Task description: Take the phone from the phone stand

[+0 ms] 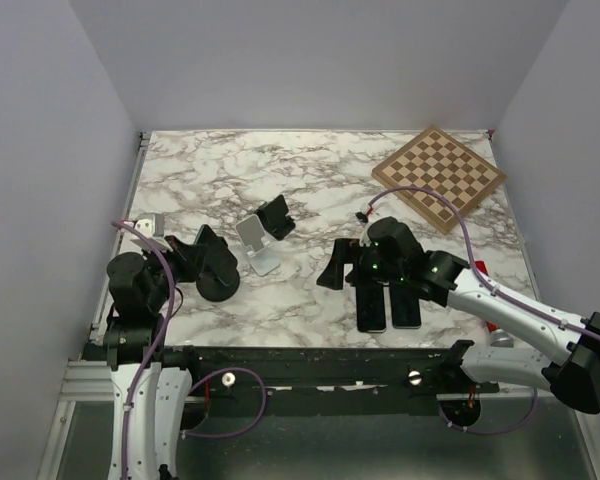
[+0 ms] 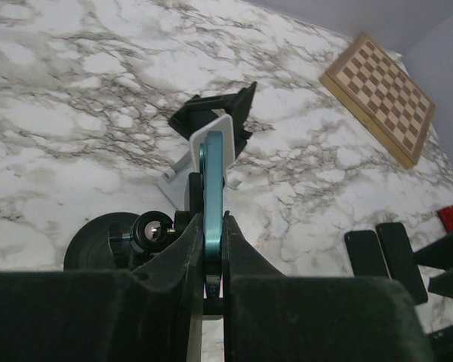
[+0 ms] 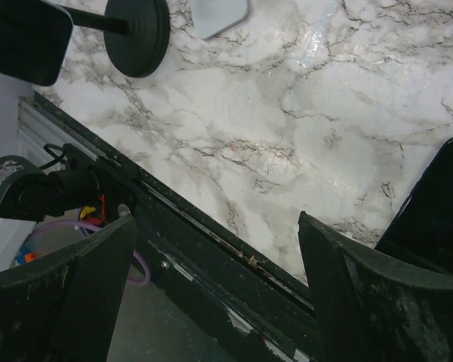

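Note:
In the left wrist view my left gripper (image 2: 210, 230) is shut on a teal phone (image 2: 212, 177), seen edge-on and upright between the fingers. The black phone stand, with its round base (image 2: 98, 243) and ball joint (image 2: 152, 232), sits just left of and below the phone. I cannot tell whether the phone still rests in the stand's cradle. In the top view the left gripper (image 1: 202, 252) is above the stand's base (image 1: 218, 284) at the table's left. My right gripper (image 1: 338, 266) is open and empty near the front edge; in its wrist view the gripper (image 3: 219, 294) frames the table edge.
A white stand (image 1: 255, 243) and a second black stand (image 1: 276, 217) sit mid-table. Two dark phones (image 1: 372, 305) (image 1: 405, 306) lie flat under the right arm. A chessboard (image 1: 438, 175) is at the back right. A red object (image 1: 480, 268) is near the right edge.

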`<state>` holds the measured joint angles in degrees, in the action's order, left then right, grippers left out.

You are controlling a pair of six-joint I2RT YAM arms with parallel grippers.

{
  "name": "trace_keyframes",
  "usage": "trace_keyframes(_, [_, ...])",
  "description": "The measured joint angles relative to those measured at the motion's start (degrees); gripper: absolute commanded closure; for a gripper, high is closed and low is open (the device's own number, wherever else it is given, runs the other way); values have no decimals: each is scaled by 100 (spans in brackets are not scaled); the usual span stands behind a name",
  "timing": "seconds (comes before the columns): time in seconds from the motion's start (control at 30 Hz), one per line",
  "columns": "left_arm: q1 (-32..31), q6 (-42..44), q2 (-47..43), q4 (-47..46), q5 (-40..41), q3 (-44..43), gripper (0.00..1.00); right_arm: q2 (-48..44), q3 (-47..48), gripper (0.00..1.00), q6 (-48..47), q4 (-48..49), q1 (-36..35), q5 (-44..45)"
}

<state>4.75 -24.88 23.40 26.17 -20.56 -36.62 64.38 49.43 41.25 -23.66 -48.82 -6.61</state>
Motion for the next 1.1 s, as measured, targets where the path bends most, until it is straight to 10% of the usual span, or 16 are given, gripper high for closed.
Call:
trace_keyframes(0.77, [-1956, -466, 909, -1823, -2629, 549, 99, 509, 223, 5, 118, 354, -1132, 1049])
trace_keyframes(1.1, [-2074, -343, 1246, -1718, -2610, 372, 33, 483, 614, 5, 90, 597, -2476, 2645])
